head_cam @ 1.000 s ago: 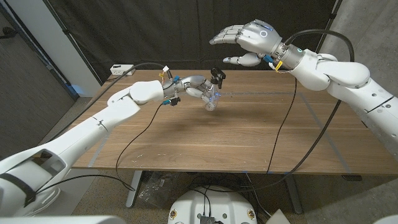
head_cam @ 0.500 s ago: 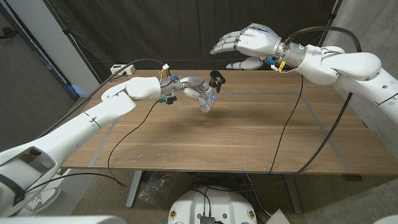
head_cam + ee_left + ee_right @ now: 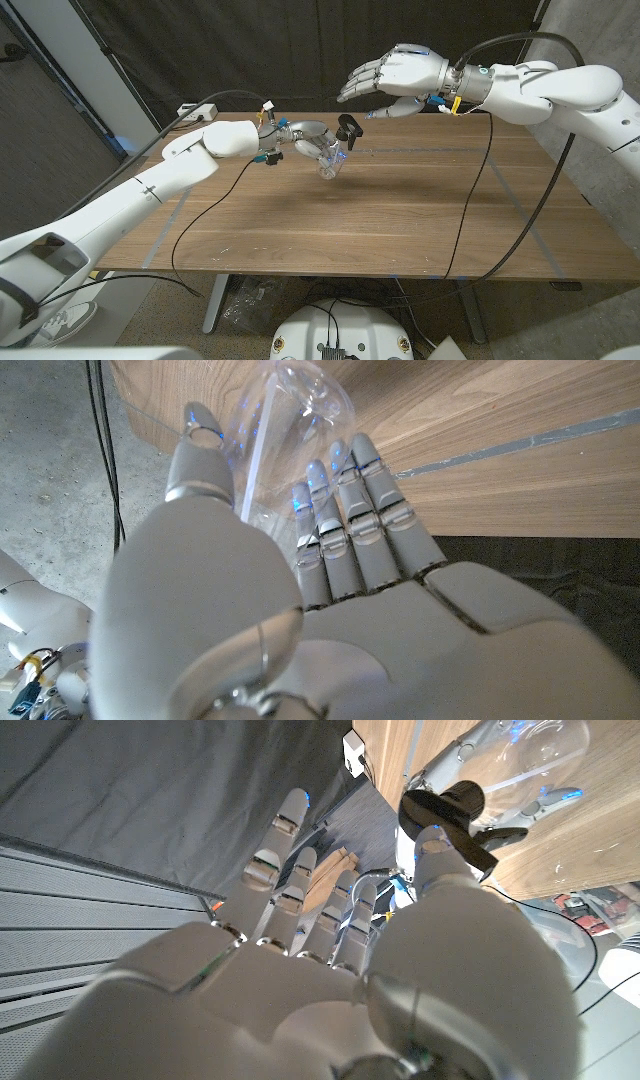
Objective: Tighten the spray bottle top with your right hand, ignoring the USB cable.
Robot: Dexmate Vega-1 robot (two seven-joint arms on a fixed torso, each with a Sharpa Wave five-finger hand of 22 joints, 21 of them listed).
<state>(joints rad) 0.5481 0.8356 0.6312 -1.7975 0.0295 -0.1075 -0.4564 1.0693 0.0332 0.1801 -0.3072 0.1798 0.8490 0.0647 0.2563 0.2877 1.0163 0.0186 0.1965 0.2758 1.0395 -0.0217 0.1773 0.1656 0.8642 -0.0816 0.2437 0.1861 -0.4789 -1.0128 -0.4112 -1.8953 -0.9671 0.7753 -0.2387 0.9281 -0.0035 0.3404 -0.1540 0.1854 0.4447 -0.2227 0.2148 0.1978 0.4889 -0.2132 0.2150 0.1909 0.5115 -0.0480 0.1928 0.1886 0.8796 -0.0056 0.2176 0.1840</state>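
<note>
Spray bottle (image 3: 331, 158) — gripped aloft by left hand (image 3: 305, 140) — right hand (image 3: 392, 78) hovers, fingers spread, empty.

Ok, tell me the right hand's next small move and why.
Probably bring the right hand down toward the black spray top until its fingers bracket it. The hand is open in the air, above and apart from the top, while the left hand grips the clear bottle tilted over the table.
</note>
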